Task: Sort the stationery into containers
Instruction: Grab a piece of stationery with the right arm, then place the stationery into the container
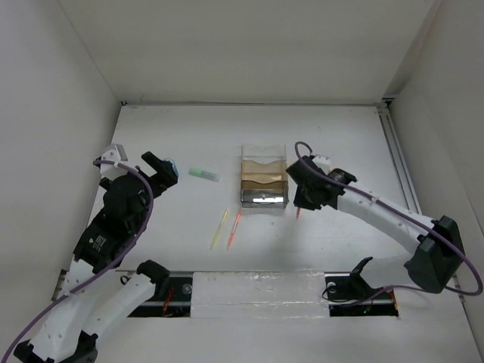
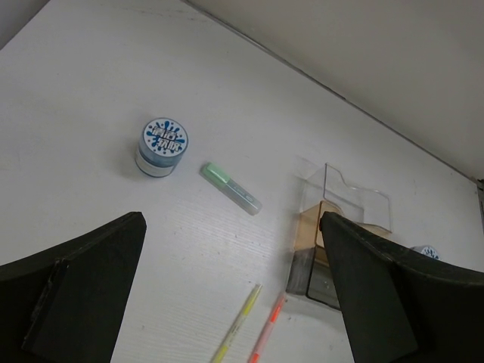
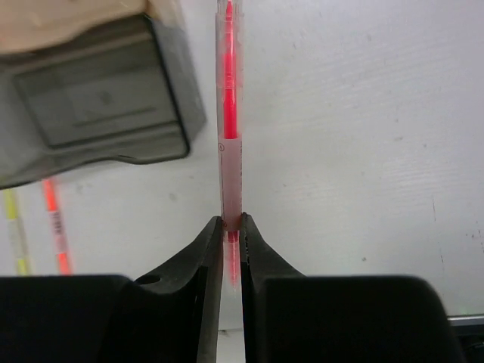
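White tabletop (image 1: 227, 136) fills the overhead view, with the clear organizer (image 1: 264, 181) near its middle, tan-brown inside. The right gripper (image 1: 301, 204) sits just beside the organizer's near right corner, and a sliver of the red pen (image 1: 298, 214) shows under it. The left gripper (image 1: 161, 168) is well off to the left, with a blue-grey roll (image 1: 173, 164) just by its tip. A green marker (image 1: 204, 174) lies between that roll and the organizer. A yellow pen (image 1: 219, 228) and an orange pen (image 1: 234, 227) lie side by side, nearer the arm bases.

From the left wrist, the two dark fingers (image 2: 83, 295) stand wide apart with nothing held between them — the roll upright ahead on the left, the green marker slanting to its right, the organizer beyond. A second roll (image 2: 426, 252) peeks past the right-hand finger.

From the right wrist, the fingertips (image 3: 212, 249) are pinched together on the red pen. It runs straight ahead, just beside the organizer's grey end — whether it touches, I cannot tell. The yellow and orange pens show at the left edge.
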